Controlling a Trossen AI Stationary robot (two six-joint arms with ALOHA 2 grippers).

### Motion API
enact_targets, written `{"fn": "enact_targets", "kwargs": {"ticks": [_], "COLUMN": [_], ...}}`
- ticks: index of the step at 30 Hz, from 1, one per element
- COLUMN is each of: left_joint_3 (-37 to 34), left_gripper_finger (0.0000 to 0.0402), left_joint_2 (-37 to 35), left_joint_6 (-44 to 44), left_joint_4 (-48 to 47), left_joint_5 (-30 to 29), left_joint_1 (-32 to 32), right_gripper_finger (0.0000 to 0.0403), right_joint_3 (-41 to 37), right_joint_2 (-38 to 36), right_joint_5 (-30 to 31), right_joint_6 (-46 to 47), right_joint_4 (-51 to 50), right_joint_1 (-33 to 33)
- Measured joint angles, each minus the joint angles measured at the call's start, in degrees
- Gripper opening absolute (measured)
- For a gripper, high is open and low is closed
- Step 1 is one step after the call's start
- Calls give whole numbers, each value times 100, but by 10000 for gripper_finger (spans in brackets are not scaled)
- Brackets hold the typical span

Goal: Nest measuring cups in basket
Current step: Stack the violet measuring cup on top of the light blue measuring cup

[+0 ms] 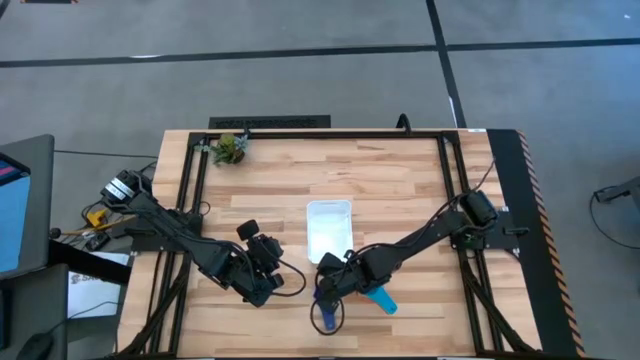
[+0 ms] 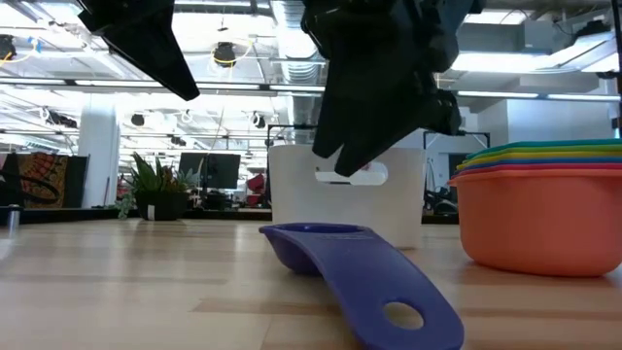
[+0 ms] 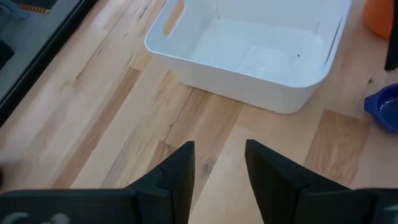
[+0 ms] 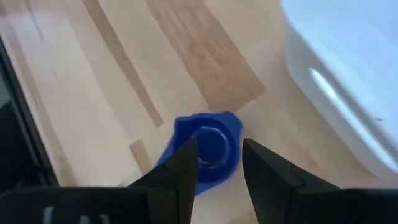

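Dark blue, the smallest measuring cup (image 2: 362,267) lies alone on the wooden table (image 1: 400,190), handle toward the low camera, apart from the nested stack of cups (image 2: 544,209) beside it. The right gripper (image 4: 214,162) hangs just above that cup, fingers parted and empty, apparently lined up to pick it. Just beyond stands the white basket (image 1: 329,230), holding nothing (so the nesting there has likely not begun). The left gripper (image 3: 219,165) waits beside the basket, fingers apart. No writing is legible anywhere.
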Motion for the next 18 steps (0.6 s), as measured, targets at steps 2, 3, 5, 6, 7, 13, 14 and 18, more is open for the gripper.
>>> {"fn": "enact_targets", "kwargs": {"ticks": [2, 3, 5, 6, 7, 13, 14, 18], "left_joint_3": [0, 0, 0, 0, 0, 0, 0, 0], "left_gripper_finger": [132, 132, 132, 132, 132, 132, 132, 132], "left_joint_2": [0, 0, 0, 0, 0, 0, 0, 0], "left_joint_6": [0, 0, -4, -4, -2, -4, -7, -4], "left_joint_4": [2, 2, -10, -14, -15, -27, -35, -37], "left_joint_5": [-4, -7, -9, -9, -10, -10, -11, -13], "left_joint_1": [0, 0, 0, 0, 0, 0, 0, 0], "right_gripper_finger": [151, 151, 150, 150, 151, 159, 160, 161], "right_joint_3": [2, -2, -9, 19, 19, 1, -1, 2], "right_joint_2": [107, 136, 168, 225, 253, 355, 355, 351], "right_joint_5": [-2, -22, -27, -59, -74, -114, -129, -130], "right_joint_6": [30, 33, 40, 44, 43, -48, -119, -529], "right_joint_4": [60, -10, -23, 61, 21, -119, -195, -220], "right_joint_1": [-9, -11, -13, -17, -27, -95, -101, -142]}}
